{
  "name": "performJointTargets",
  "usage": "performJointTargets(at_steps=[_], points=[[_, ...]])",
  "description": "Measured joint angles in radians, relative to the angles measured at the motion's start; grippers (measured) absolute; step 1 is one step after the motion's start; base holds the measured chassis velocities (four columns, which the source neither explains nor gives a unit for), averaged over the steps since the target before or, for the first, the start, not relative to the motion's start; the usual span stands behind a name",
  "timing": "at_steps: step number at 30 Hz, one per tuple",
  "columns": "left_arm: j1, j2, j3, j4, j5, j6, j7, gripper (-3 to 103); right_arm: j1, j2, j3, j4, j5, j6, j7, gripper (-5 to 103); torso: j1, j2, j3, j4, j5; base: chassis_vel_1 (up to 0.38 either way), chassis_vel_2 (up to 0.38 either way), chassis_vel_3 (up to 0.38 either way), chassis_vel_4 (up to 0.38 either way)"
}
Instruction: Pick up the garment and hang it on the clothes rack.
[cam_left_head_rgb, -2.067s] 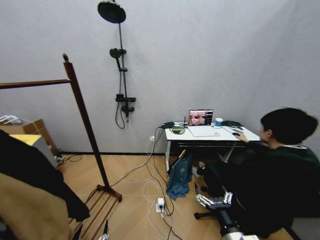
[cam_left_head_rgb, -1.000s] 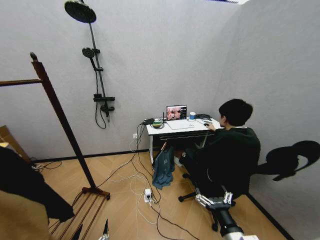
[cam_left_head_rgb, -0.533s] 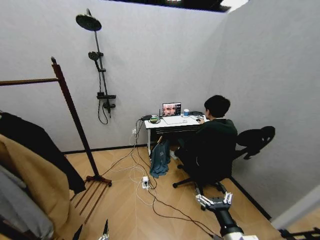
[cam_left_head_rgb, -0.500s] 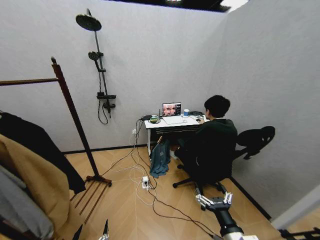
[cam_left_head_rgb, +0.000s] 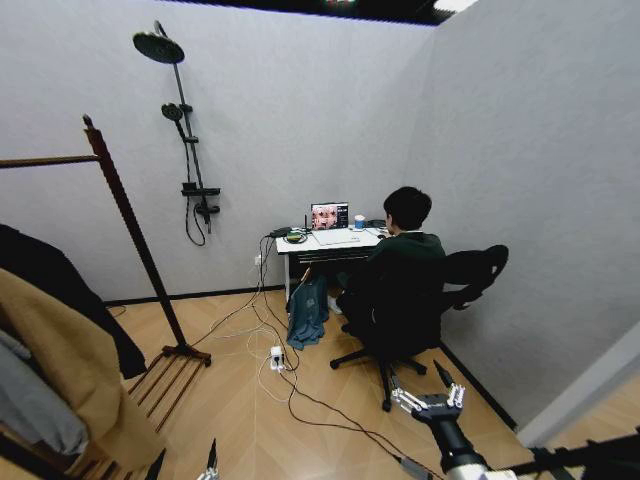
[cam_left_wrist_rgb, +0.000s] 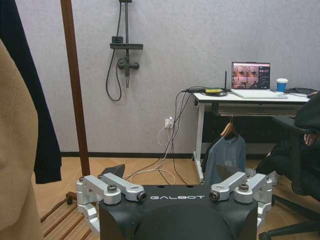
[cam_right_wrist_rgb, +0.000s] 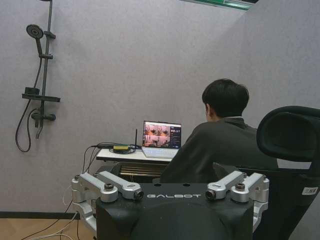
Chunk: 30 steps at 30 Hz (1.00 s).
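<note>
Black garment (cam_left_head_rgb: 70, 300) is hanging at the robot's far left beside the clothes rack (cam_left_head_rgb: 130, 230), while the left gripper (cam_left_wrist_rgb: 175, 192) and right gripper (cam_right_wrist_rgb: 170, 192) are waiting low with jaws open and empty, so reaching may snag the tan coat (cam_left_head_rgb: 60, 370).

Both arms hang low and idle: the right pincer (cam_left_head_rgb: 430, 402) held out in front with fingers spread wide, the left pincer (cam_left_wrist_rgb: 175, 192) likewise open and empty.
</note>
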Motion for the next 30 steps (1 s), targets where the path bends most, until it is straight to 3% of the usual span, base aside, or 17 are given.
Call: performJointTargets(at_steps=[16,30], points=[[0.000,0.000,-0.001,0.000,0.000,0.000,-0.001,100,0.000,0.000,0.000,0.000,0.000,0.000,0.000,100,-0.001,0.001,-0.001,-0.0002,-0.0001,0.215,0.105,-0.221,-0.091],[0.000,0.000,0.000,0.000,0.000,0.000,0.000,100,0.000,0.000,0.000,0.000,0.000,0.000,0.000,100,0.000,0.000,0.000,0.0001,0.0002,-0.009,-0.015,0.013,-0.001]])
